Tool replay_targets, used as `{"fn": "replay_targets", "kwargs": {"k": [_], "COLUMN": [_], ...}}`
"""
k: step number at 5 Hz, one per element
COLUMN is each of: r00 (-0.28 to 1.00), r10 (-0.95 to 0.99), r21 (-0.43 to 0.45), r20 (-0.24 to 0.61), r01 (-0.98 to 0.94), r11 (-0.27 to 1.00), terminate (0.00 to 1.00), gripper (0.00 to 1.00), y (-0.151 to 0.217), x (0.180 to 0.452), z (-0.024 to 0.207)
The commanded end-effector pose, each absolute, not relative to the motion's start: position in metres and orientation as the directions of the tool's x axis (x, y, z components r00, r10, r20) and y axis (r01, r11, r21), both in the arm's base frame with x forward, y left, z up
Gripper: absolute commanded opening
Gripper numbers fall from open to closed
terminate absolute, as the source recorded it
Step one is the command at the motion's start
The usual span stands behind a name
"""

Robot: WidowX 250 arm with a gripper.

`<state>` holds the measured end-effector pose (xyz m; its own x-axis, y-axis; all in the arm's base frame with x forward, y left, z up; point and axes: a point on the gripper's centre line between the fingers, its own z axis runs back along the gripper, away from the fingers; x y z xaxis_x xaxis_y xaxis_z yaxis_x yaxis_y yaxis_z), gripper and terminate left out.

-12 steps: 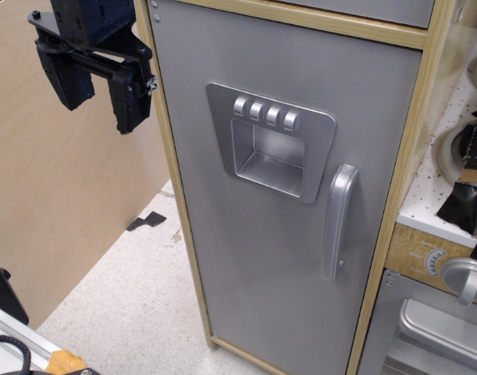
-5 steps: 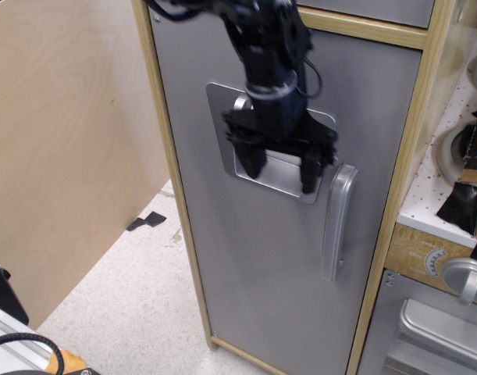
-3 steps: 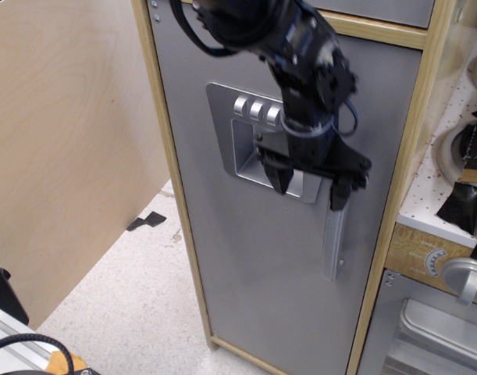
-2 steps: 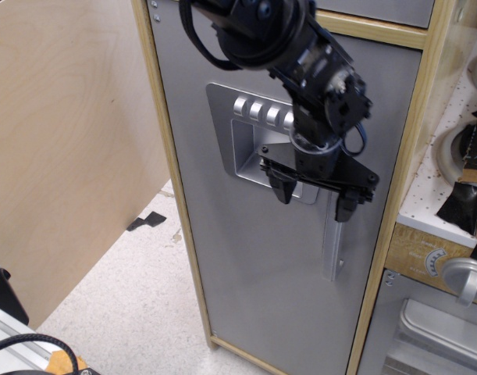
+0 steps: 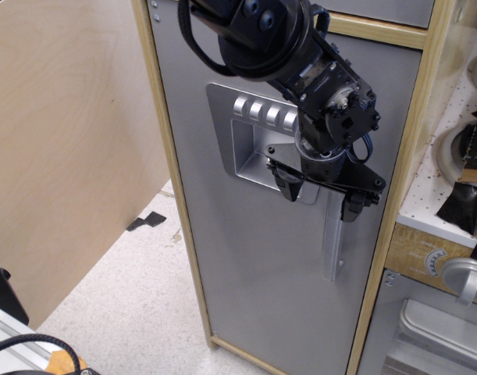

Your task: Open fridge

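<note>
The fridge (image 5: 246, 258) is a tall toy unit with a matte silver-grey door in a light wood frame; the door is shut. Its recessed dispenser panel (image 5: 250, 141) with silver buttons sits mid-door. The curved silver handle (image 5: 332, 242) runs down the door's right side, its top hidden behind my gripper. My black gripper (image 5: 322, 194) is open, pointing down in front of the door. One finger (image 5: 288, 186) hangs left of the handle and the other (image 5: 353, 207) right of it, so the jaws straddle the handle's upper end.
A plywood wall (image 5: 66, 156) stands to the left. The speckled floor (image 5: 129, 289) lies below. To the right are a short silver oven door with a round knob (image 5: 464, 281) and a white dotted stovetop with round burners and black-taped objects. A black cable (image 5: 19, 344) lies at bottom left.
My arm swung in from the upper left, across the dispenser panel, down and right. The open gripper has come to straddle the top of the handle. The door has not moved.
</note>
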<state>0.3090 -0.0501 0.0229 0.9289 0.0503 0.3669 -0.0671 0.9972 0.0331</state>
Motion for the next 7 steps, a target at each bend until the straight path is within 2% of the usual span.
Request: {"fn": "replay_targets", "kwargs": {"k": [1, 3, 4, 6, 7], "r00": [0.911, 0.921, 0.915, 0.917, 0.93], "r10": [0.024, 0.049, 0.062, 0.052, 0.084], "r21": [-0.024, -0.099, -0.086, -0.053, -0.034], "r20": [0.413, 0.386, 0.398, 0.396, 0.357], "r01": [-0.015, -0.012, -0.03, -0.033, -0.077], "r11": [1.0, 0.995, 0.996, 0.998, 0.996], "terminate": [0.0, 0.0, 0.0, 0.0, 0.0], "gripper": [1.0, 1.0, 0.0, 0.0, 0.0], "y": [-0.053, -0.066, -0.067, -0.067, -0.064], "x": [0.327, 0.34, 0.34, 0.337, 0.315], "z": [0.043, 0.034, 0.031, 0.032, 0.036]}}
